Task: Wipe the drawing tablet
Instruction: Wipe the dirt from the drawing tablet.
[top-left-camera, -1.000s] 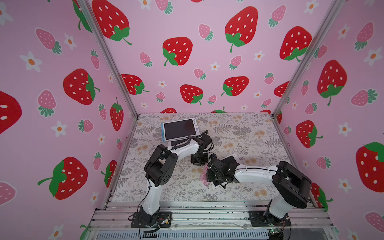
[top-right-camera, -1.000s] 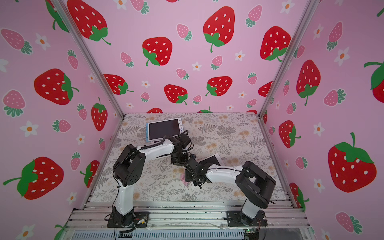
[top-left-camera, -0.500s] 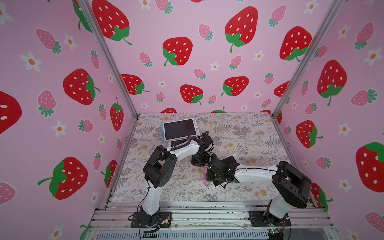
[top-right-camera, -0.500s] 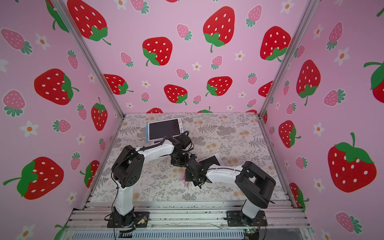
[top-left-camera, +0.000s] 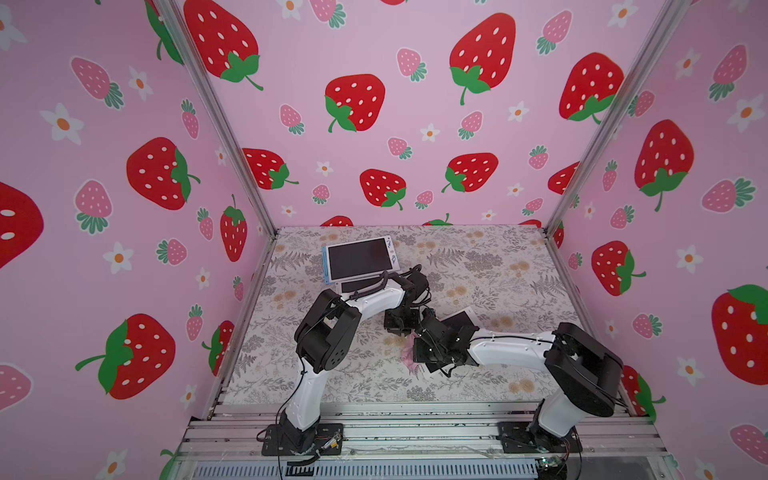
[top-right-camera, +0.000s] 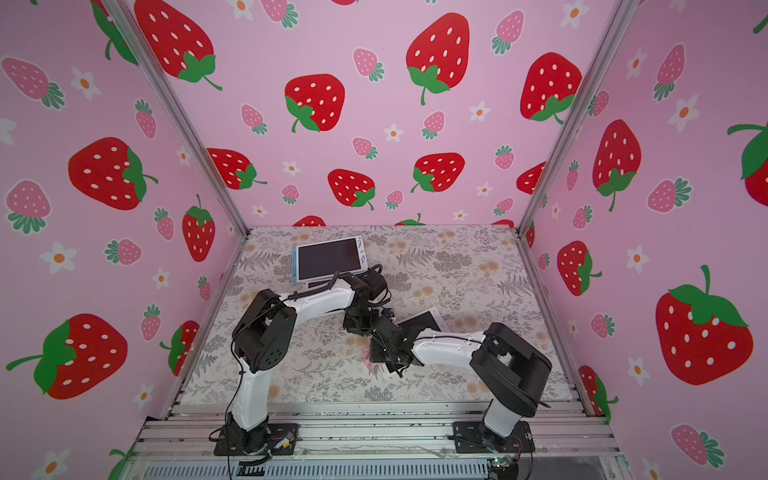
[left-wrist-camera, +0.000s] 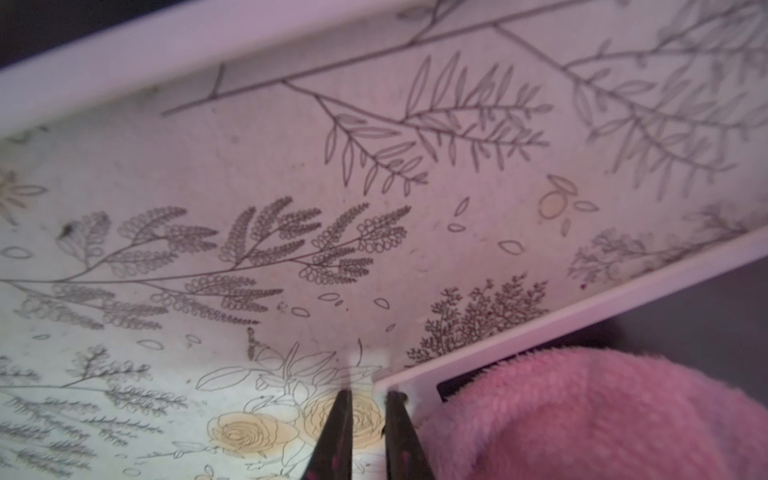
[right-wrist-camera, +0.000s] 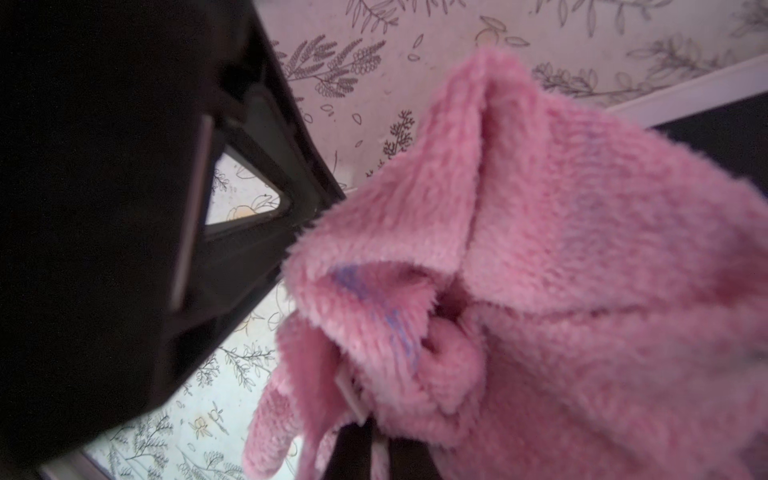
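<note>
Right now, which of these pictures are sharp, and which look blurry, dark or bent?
In both top views the wide lens splays the corner posts, yet detail is crisp. In the left wrist view the floral mat is sharp, the pink cloth blurred. In the right wrist view the pink cloth is soft and the dark arm part underexposed.

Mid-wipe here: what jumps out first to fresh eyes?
The fluffy pink cloth bunched in the shut right gripper, lying over a corner of the drawing tablet at mid-table. Then the left gripper at that tablet's white corner, and a larger dark-screened tablet at the back left.
</note>
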